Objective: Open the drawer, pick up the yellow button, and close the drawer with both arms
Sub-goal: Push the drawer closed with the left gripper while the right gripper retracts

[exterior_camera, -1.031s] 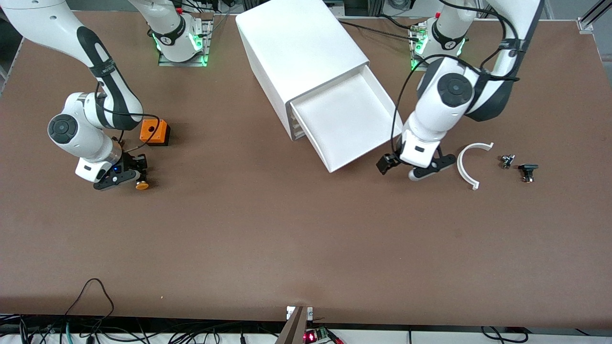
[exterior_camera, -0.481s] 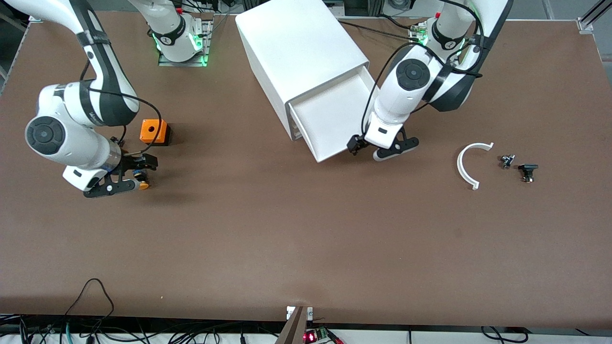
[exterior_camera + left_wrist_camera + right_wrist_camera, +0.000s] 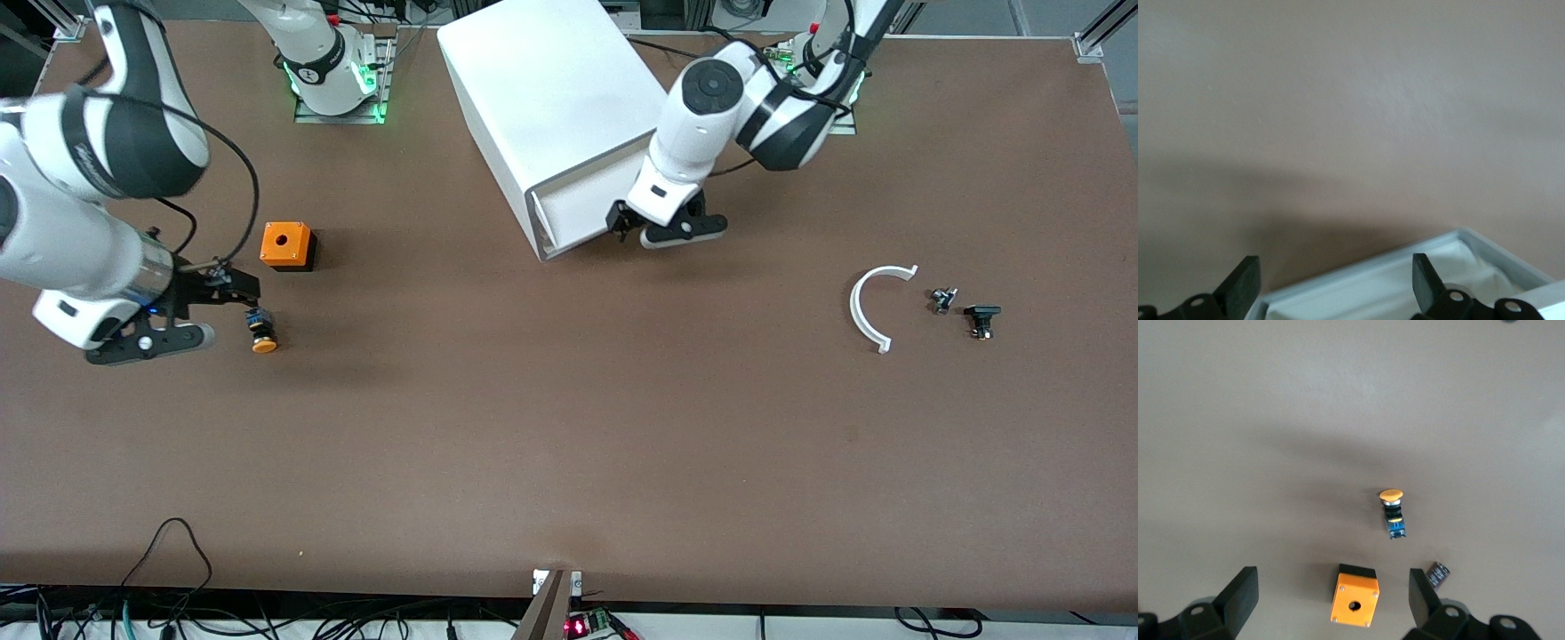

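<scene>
The left gripper [image 3: 669, 226] stood spread, pressed at the drawer [image 3: 578, 209] front, which sat nearly flush in the cabinet [image 3: 551, 80] by the table's top edge. The right gripper [image 3: 182, 313] gaped empty above the table, beside the button [image 3: 261, 332] lying near the right arm's edge. The button looked light and rigid; its black body would likely grip better than the slick cap.

The white drawer [image 3: 1405, 293] is seen between the spread fingers [image 3: 1426, 280] of the left gripper [image 3: 1335, 283], against the brown table [image 3: 1351, 100].
</scene>
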Controlling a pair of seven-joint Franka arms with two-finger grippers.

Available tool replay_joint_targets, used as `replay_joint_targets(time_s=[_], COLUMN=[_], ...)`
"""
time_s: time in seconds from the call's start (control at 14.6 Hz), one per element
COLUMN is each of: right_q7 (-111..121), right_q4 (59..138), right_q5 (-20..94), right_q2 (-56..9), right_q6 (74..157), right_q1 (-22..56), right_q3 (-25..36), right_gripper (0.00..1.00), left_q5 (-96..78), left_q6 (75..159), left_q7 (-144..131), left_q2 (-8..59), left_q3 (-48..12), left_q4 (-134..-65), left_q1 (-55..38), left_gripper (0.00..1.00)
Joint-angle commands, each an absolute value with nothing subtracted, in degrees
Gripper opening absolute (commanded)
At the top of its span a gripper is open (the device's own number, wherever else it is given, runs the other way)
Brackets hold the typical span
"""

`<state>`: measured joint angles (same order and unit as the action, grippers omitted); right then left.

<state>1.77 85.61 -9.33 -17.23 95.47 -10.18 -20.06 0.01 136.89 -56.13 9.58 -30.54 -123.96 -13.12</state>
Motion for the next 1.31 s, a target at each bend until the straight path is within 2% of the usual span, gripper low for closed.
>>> replay_joint_targets(time_s=[0.0, 0.14, 0.27, 0.48, 0.76, 0.96, 1.24], right_q7=[0.6, -2.8, -6.0, -5.9, -6.3, -5.5, -3.5], right_q4=[79.8, 79.2, 79.7, 80.3, 83.0, 83.3, 85.3], right_q5=[-9.4, -9.6, -9.8, -9.5, -8.5, -3.4, -3.3], right_q2=[-16.4, -14.6, -13.4, -12.7, -6.7, -5.4, -4.1], right_q6=[89.2, 87.2, 87.3, 88.2, 87.7, 88.1, 87.5], right_q1=[-8.3, -5.7, -2.1, -1.9, -1.8, 0.2, 1.1], right_q3=[-20.0, -18.4, -12.5, -6.3, 0.2, 6.7, 6.9], right_gripper=[1.0, 1.0, 1.0, 1.0, 1.0, 1.0, 1.0], left_q5=[0.9, 1.0, 1.0, 1.0, 1.0, 0.9, 0.9], left_q6=[135.3, 134.2, 134.1, 134.1, 134.1, 134.1, 134.0], left_q7=[-56.5, -56.4, -56.4, -56.4, -56.4, -56.5, -56.9], left_q2=[9.0, 9.0, 9.0, 8.8, 8.7, 8.5, 7.7], left_q3=[-33.8, -35.2, -35.9, -36.9, -37.8, -37.7, -38.5], left_q4=[-126.0, -126.0, -126.4, -126.4, -126.4, -126.4, -126.4], left_q1=[-13.2, -13.2, -13.2, -13.2, -13.2, -12.5, -12.5], left_gripper=[1.0, 1.0, 1.0, 1.0, 1.0, 1.0, 1.0])
